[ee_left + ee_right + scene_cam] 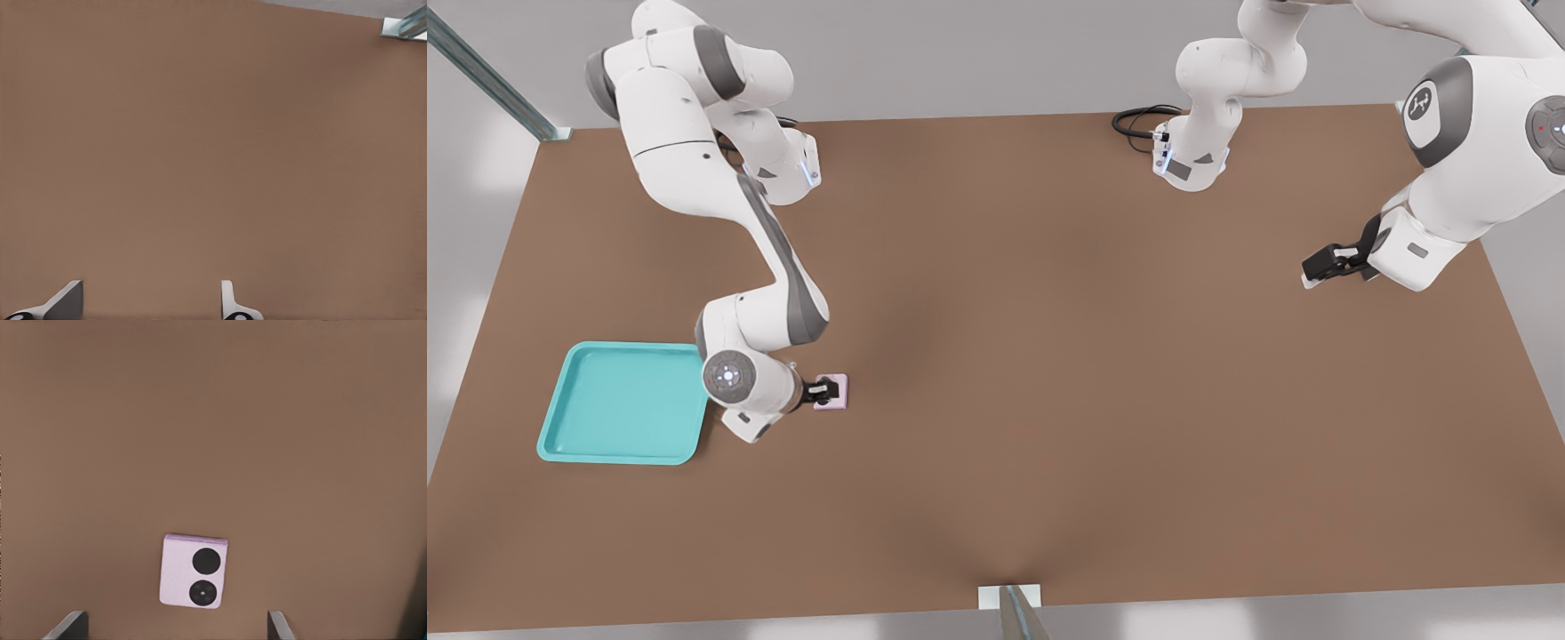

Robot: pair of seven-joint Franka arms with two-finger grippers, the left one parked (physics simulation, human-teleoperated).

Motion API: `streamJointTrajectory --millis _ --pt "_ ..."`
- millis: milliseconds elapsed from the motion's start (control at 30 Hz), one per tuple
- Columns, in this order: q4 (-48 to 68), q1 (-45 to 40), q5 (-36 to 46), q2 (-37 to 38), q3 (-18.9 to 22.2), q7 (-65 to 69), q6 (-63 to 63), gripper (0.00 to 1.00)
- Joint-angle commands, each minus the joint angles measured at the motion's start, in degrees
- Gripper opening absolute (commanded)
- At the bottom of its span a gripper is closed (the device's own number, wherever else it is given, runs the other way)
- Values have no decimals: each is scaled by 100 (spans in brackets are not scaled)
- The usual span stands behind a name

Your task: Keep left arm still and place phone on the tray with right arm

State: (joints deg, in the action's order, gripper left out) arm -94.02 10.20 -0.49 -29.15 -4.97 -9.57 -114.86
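I've got the pale lilac phone (194, 571) lying flat on the counter (1049, 356), lenses up, right beside the empty turquoise tray (624, 414), not touching it.

The end effector (824, 391) hangs over the phone, fingers spread apart.

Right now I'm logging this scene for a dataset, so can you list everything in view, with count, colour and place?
phone: one, pale pink-lilac with two black round lenses, flat on the table, just to the front view's right of the tray, not on it.
tray: one, turquoise, on the table at the front view's left, nothing in it.
table: one, brown, under everything.
cable: one, black, coiled at the far edge by an arm base.
metal struts: grey, at the table's edges.
right arm: one, white and grey, bent down beside the tray.
gripper: one, black, open, above the phone, fingers either side of it.
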Motion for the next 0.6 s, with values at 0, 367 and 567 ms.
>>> streamJointTrajectory --millis 0,367,567 --pt "-11 9 23 -38 -83 -2188 -511 100" --pt "-987 -35 14 -469 -268 -2198 -1556 100" --pt "-1189 -176 14 -583 -303 -2093 -1961 100"
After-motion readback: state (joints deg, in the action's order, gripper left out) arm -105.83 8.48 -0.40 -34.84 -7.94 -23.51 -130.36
